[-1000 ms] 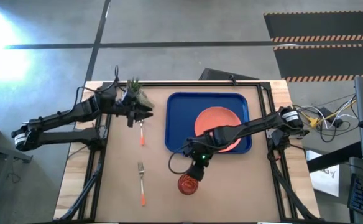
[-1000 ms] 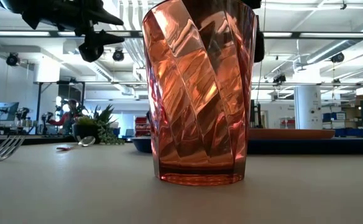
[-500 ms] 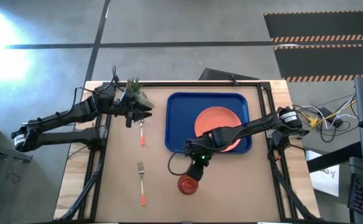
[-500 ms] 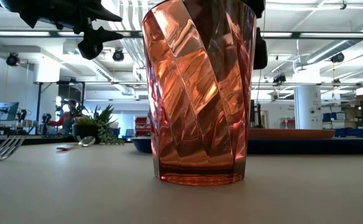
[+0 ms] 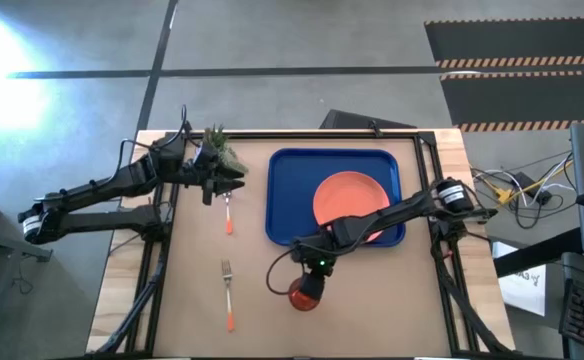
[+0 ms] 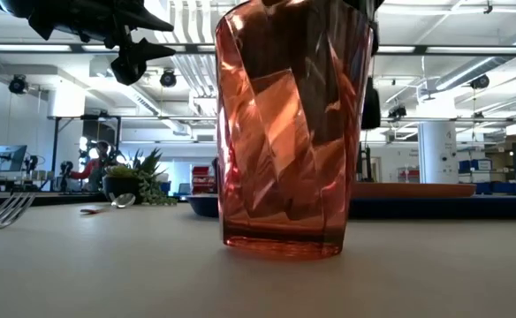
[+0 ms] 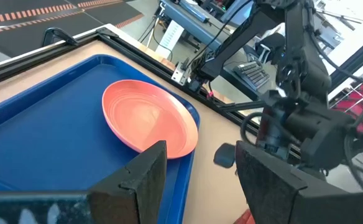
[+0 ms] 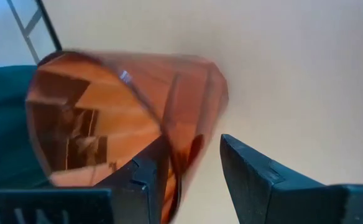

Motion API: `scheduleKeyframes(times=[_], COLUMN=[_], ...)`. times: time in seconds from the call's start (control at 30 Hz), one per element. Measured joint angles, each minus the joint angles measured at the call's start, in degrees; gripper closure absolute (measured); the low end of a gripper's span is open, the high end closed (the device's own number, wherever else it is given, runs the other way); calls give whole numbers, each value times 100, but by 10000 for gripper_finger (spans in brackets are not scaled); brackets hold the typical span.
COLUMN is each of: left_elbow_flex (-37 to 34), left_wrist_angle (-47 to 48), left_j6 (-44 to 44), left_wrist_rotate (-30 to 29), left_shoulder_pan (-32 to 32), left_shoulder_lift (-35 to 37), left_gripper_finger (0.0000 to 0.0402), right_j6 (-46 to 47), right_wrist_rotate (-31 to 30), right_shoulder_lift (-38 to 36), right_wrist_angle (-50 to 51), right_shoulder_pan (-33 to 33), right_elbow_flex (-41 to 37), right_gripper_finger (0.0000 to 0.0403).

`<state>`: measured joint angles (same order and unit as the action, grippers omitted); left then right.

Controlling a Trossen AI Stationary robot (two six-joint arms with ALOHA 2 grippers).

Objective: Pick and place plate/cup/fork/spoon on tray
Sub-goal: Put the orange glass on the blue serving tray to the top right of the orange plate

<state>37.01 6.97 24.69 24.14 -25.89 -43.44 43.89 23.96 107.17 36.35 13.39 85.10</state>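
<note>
The dark red cup [image 5: 305, 293] stands on the table near the front edge and fills the low view [image 6: 284, 132], a little tipped. My right gripper [image 5: 317, 268] is open over the cup's far side, one finger inside the mouth and one outside. The salmon-pink plate [image 5: 350, 200] lies in the blue tray [image 5: 282, 200]. The spoon [image 5: 228, 212] and the fork [image 5: 228, 295] lie on the table left of the tray. My left gripper [image 5: 222, 180] hovers open and empty over the spoon's head, beside the plant. My right gripper straddles the cup's wall [image 8: 184, 146] at the rim, on the cup's far side. One finger [image 8: 147, 183] is inside the mouth against the wall, the other [image 8: 250, 174] outside with a gap. The fingers slant down from the far right. The cup rests on the table, slightly tipped.
A small green potted plant [image 5: 220, 150] stands at the far left, close to my left gripper. The tray's left half is bare blue. The tray's rim [image 6: 435, 205] runs behind the cup in the low view.
My right gripper has gone down and toward the table's near edge, onto the cup's rim. The cup has tipped a little and shifted slightly toward the table's right, its base still on the table.
</note>
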Motion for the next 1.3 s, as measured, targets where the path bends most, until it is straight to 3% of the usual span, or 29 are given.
scheduleKeyframes(times=[0.13, 0.3, 0.43, 0.57, 0.83, 0.9, 1.0, 1.3], left_elbow_flex=[-2, -4, -4, -4, -4, -4, -4, -4], left_wrist_angle=[3, -6, -3, -4, -7, -4, -2, -1], left_j6=[2, 2, 0, -2, -4, -4, -2, -2], left_wrist_rotate=[-2, -4, -10, -17, -19, -18, -18, -17], left_shoulder_pan=[0, 0, 0, 0, -2, -1, -2, -2], left_shoulder_lift=[9, 0, -2, -2, 7, 5, 2, 2], left_gripper_finger=[228, 228, 228, 228, 228, 228, 228, 228], right_j6=[-178, -500, -681, -933, -601, -512, -900, -1331], right_wrist_rotate=[-1, -103, -674, -1814, -4706, -5051, -5101, -5201], right_shoulder_lift=[165, 160, -26, -324, -810, -985, -1425, -2650], right_wrist_angle=[-167, -144, 67, 1002, 5195, 5380, 5000, 5167], right_shoulder_pan=[-1, -2, -25, -116, -463, -620, -982, -2584], right_elbow_flex=[0, -9, 225, 817, 2356, 2474, 2372, 1603], right_gripper_finger=[301, 382, 393, 393, 394, 394, 394, 394])
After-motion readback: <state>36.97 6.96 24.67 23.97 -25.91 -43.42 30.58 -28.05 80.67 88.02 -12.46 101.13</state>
